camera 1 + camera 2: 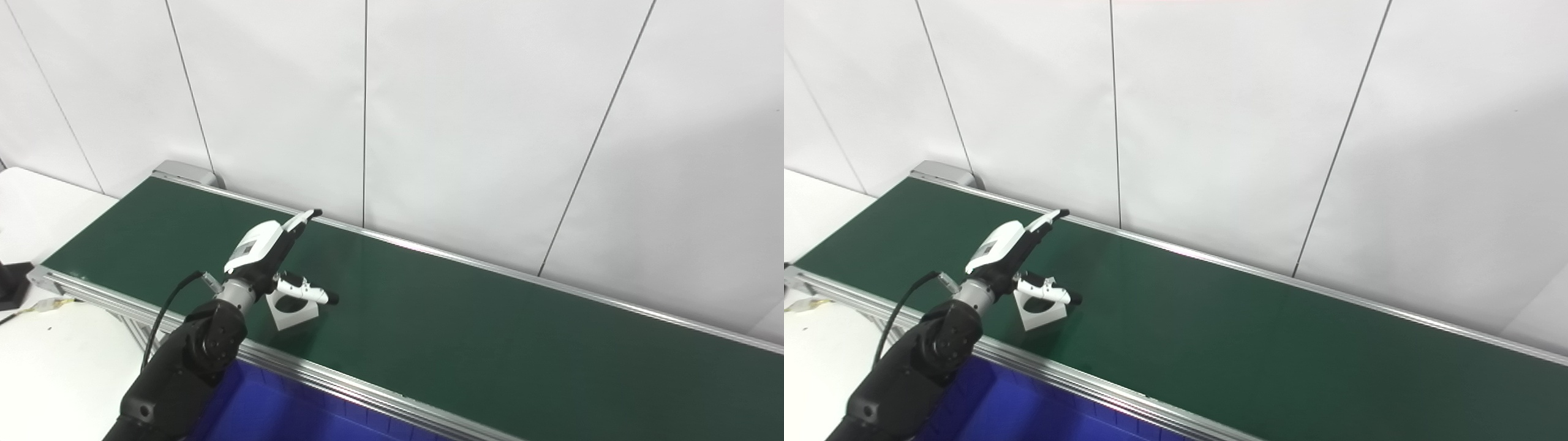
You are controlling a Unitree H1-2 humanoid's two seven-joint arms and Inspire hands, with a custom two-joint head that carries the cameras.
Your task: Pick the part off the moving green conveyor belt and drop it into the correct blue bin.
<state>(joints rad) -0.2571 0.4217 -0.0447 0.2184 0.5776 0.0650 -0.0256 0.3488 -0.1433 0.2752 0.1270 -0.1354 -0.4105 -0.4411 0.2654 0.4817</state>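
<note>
A small white part point(293, 312) with a dark round hole lies on the green conveyor belt point(490, 343) near its front edge; it also shows in the right eye view point(1040, 312). My left hand point(272, 251) hovers over the part, fingers stretched out toward the far wall and thumb point(306, 290) spread above the part. The hand is open and holds nothing; it also shows in the right eye view point(1020, 251). My right hand is not in view.
A blue bin point(275, 410) sits below the belt's front aluminium rail point(343, 380). A white table point(55, 355) lies to the left with a dark object point(11, 285) at its edge. White wall panels stand behind the belt.
</note>
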